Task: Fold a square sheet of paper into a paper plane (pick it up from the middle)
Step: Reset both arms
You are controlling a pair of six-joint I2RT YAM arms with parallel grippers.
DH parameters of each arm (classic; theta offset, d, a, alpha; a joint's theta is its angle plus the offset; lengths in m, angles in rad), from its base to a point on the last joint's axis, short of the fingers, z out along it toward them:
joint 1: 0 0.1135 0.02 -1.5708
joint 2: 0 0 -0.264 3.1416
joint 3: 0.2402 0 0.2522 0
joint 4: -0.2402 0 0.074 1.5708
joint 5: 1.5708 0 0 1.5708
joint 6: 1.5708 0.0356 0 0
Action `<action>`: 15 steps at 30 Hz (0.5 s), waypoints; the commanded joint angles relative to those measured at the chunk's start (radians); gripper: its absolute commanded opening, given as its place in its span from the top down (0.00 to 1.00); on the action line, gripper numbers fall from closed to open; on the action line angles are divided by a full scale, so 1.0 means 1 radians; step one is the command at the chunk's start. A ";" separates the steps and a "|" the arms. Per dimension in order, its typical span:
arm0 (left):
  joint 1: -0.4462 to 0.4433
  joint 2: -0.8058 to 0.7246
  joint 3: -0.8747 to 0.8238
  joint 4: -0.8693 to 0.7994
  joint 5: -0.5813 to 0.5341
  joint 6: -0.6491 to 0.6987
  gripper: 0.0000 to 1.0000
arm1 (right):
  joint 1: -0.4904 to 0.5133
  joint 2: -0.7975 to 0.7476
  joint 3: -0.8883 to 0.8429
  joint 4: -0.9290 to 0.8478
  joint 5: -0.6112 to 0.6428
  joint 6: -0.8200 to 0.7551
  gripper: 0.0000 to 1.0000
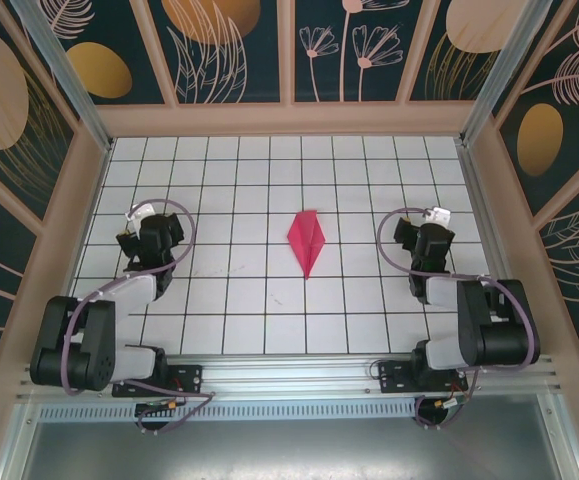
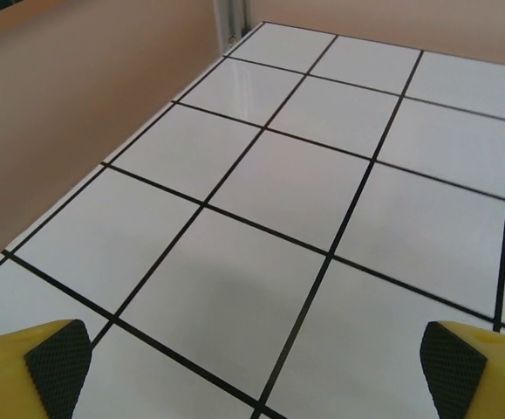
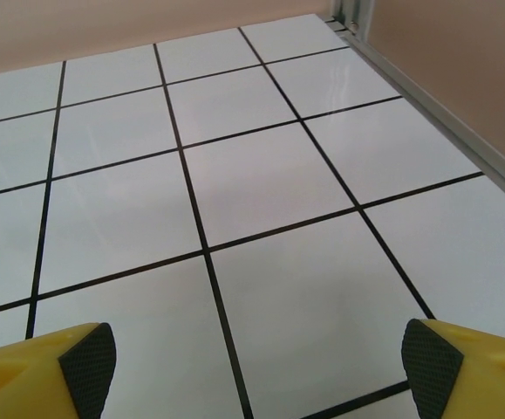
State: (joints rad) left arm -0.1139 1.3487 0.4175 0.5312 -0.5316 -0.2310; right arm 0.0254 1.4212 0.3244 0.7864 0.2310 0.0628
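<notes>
The magenta-pink paper plane (image 1: 306, 240) lies flat on the white tiled table (image 1: 259, 190) near its middle, a narrow kite-like dart whose point faces the near edge. My left gripper (image 1: 149, 228) sits well to its left and my right gripper (image 1: 421, 232) well to its right, both apart from it. In the left wrist view the left gripper (image 2: 256, 367) is open, yellow fingers (image 2: 34, 358) wide apart over bare tiles. In the right wrist view the right gripper (image 3: 256, 362) is open too, black pads (image 3: 91, 358) spread with nothing between them.
Beige side walls (image 2: 78, 113) and a metal corner post (image 1: 64, 70) close in the table on the left, right and back. The arm bases stand on the rail (image 1: 289, 375) at the near edge.
</notes>
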 commanded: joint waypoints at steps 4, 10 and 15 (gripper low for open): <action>0.027 0.075 -0.113 0.538 0.164 0.208 0.02 | -0.043 0.088 0.003 0.261 -0.210 -0.053 0.15; 0.082 0.142 -0.168 0.708 0.325 0.157 0.02 | -0.053 0.111 -0.119 0.503 -0.286 -0.072 0.14; 0.095 0.204 -0.211 0.862 0.304 0.137 0.02 | -0.061 0.119 -0.089 0.459 -0.263 -0.054 0.01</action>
State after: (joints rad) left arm -0.0238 1.5368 0.2035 1.2278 -0.2535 -0.0814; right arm -0.0277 1.5349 0.2222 1.1622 -0.0063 0.0055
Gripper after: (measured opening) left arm 0.985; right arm 0.984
